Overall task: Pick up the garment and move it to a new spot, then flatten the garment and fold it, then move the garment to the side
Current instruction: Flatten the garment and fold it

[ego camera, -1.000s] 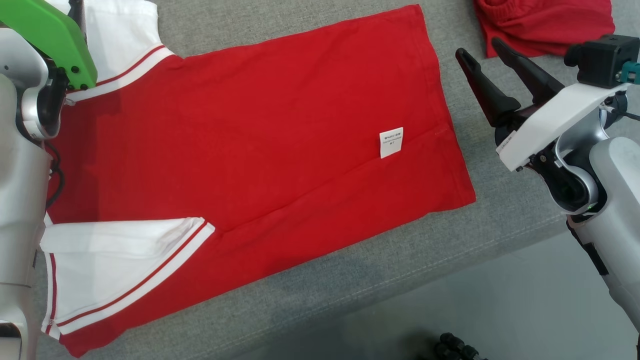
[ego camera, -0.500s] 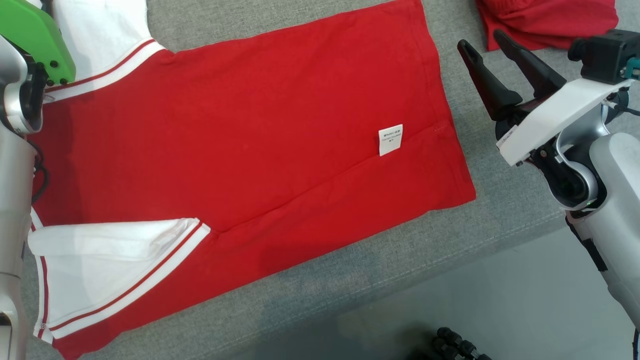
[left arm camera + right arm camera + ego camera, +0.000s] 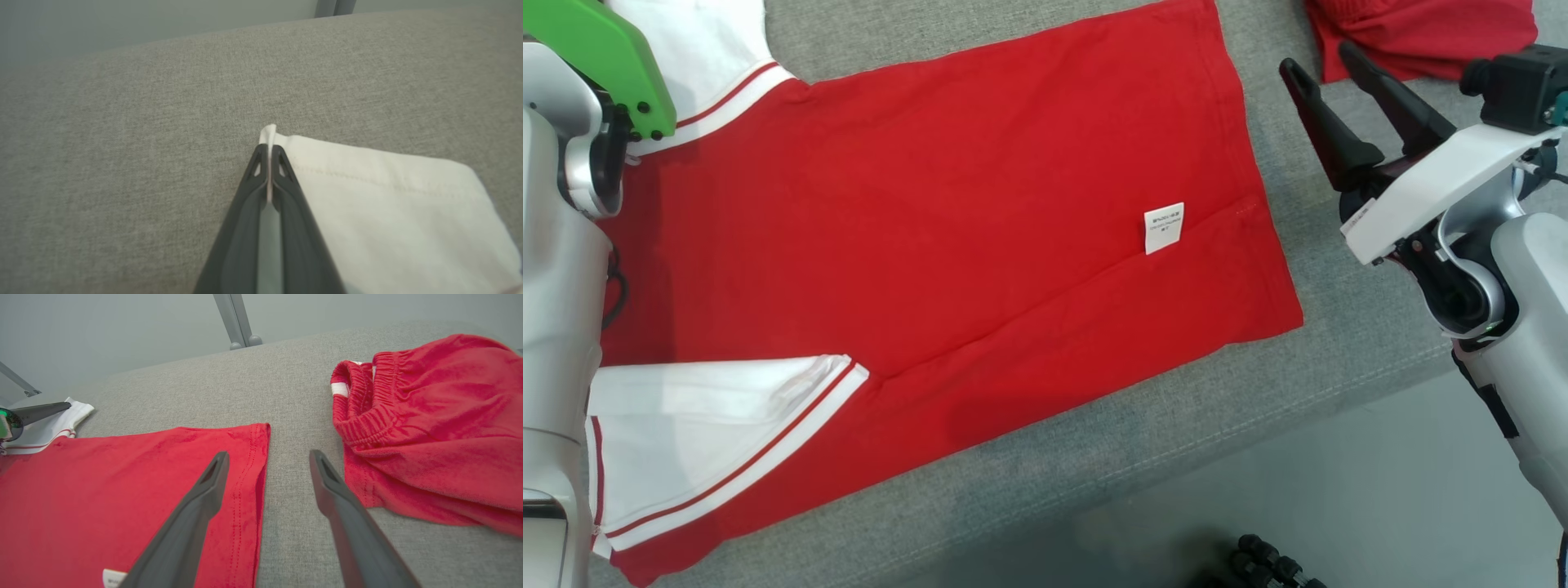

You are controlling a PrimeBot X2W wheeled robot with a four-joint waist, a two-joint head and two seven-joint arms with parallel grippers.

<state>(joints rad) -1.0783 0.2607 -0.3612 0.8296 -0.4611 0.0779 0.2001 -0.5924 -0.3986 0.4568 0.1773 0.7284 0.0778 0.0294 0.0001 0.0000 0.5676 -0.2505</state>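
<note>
The garment (image 3: 947,220) is a red shirt with white, red-striped sleeves, spread flat on the grey cushion (image 3: 1094,457). In the left wrist view my left gripper (image 3: 267,149) is shut on the edge of the far white sleeve (image 3: 388,212), a thin fold of cloth pinched between the tips. The right wrist view shows that same left gripper (image 3: 61,406) at the sleeve's corner. My right gripper (image 3: 1319,61) hangs open just right of the shirt's hem. Nothing is between the fingers of the right gripper (image 3: 269,456), which straddle bare cushion beside the hem of the garment (image 3: 102,490).
A second, crumpled red garment (image 3: 1413,33) lies at the back right, close to the right gripper; it is also in the right wrist view (image 3: 429,424). The cushion's front edge runs diagonally at the lower right, with floor beyond. A black object (image 3: 1274,567) sits on the floor.
My left gripper has closed on the white sleeve's edge. The left arm's green cover is in about the same place. The right gripper stays open, hardly moved.
</note>
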